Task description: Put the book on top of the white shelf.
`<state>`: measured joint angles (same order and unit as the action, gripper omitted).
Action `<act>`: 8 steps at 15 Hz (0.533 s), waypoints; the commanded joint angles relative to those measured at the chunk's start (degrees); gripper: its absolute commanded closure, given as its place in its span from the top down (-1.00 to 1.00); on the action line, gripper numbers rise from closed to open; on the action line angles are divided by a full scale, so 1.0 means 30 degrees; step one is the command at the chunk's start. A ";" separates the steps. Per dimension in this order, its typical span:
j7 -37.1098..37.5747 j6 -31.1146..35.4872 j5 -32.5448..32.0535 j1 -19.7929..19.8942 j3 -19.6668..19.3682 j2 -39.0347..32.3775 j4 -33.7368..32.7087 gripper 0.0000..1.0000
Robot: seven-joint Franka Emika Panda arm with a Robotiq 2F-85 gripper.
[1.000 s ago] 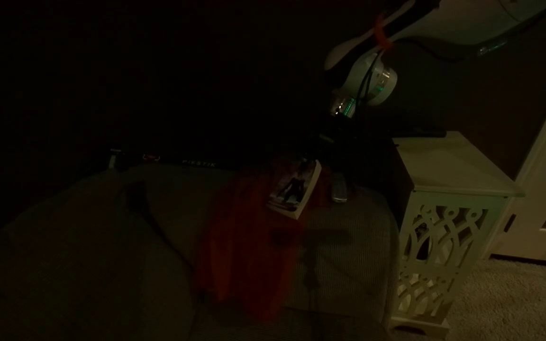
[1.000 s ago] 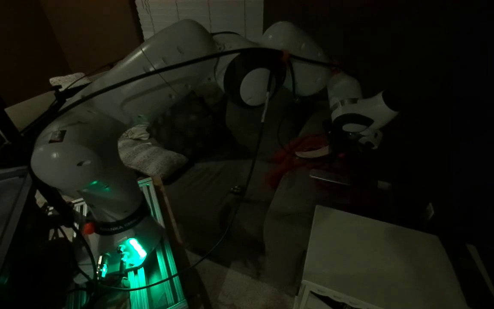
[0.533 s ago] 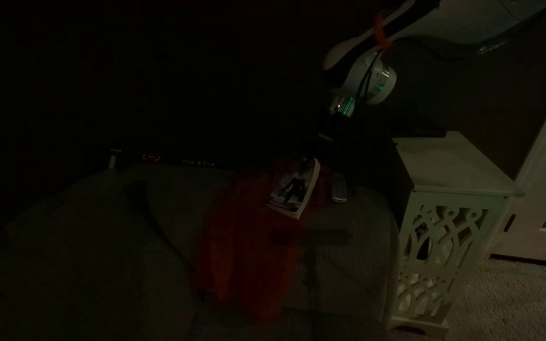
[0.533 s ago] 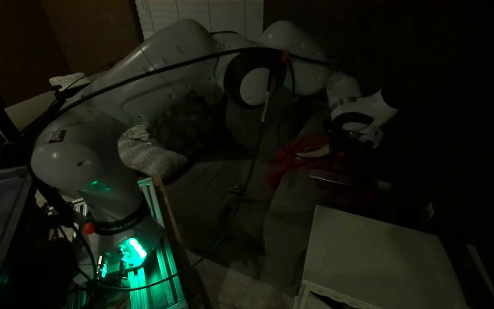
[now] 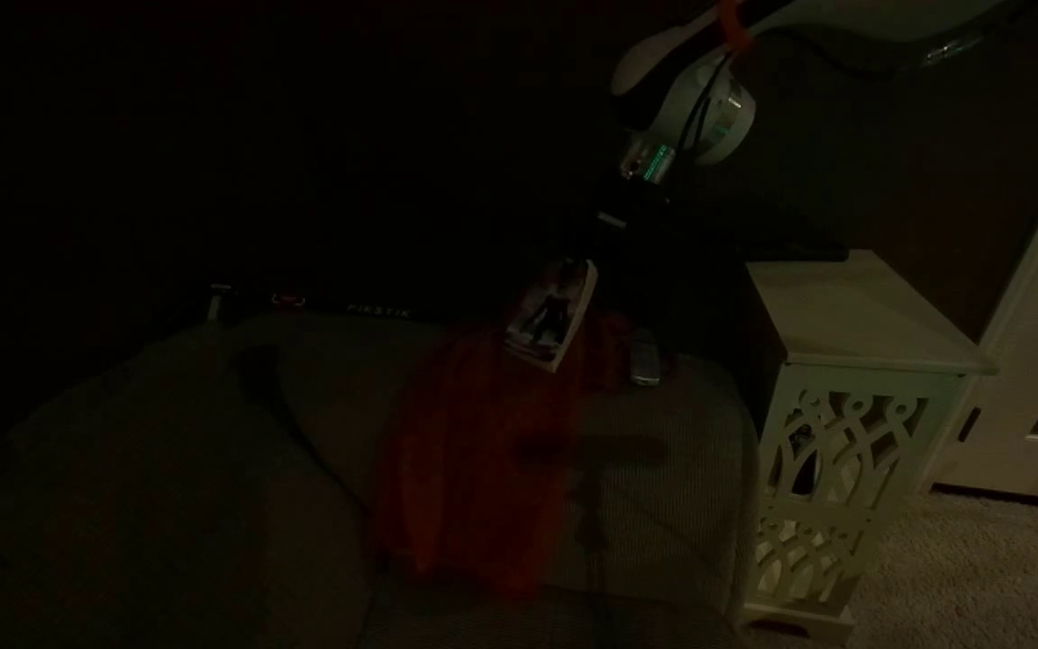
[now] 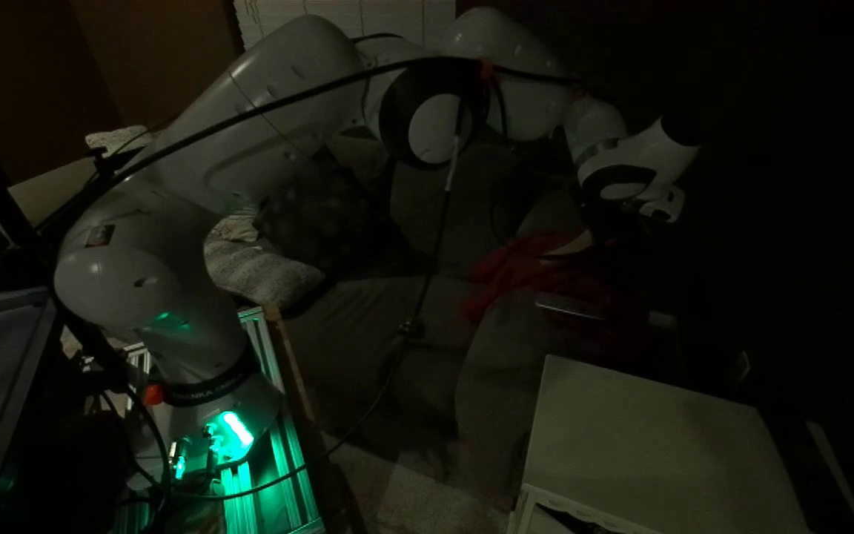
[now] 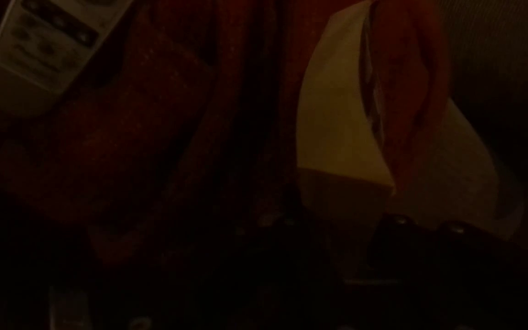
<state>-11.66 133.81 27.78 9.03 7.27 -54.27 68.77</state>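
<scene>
The book (image 5: pixel 551 315) has a pale cover with a dark figure and pale page edges. My gripper (image 7: pixel 342 224) is shut on one end of it, with a finger on each side of its thickness in the wrist view. The book (image 7: pixel 337 101) hangs tilted above the red cloth. In an exterior view only a pale strip of the book (image 6: pixel 571 245) shows beneath the dark gripper. The white shelf (image 5: pixel 870 315), with lattice sides, stands to the right of the gripper. Its flat top (image 6: pixel 649 437) also shows in an exterior view. The fingers are very dark.
A red cloth (image 5: pixel 483 469) lies over the grey couch arm (image 5: pixel 663 505). A remote control (image 5: pixel 643 358) lies beside it, between book and shelf; it also shows in the wrist view (image 7: pixel 48 59). A dark object (image 5: pixel 794 252) lies at the shelf top's back edge. The room is very dim.
My gripper and the book have risen, mostly in the last half second. The book has lifted up from the red cloth. The cloth, remote control and shelf stay in place.
</scene>
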 commanded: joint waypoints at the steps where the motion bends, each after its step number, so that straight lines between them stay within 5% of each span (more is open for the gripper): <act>1: 0.0242 0.2563 -0.0989 -0.0317 -0.0067 0.0705 0.0613 -0.84; 4: 0.0643 0.3839 -0.2656 -0.0911 -0.0910 0.1047 0.1076 -0.84; 8: 0.2485 0.2257 -0.4763 -0.1703 -0.1875 0.1045 0.1080 -0.84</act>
<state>-8.20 141.76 18.26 5.63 4.43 -53.53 69.27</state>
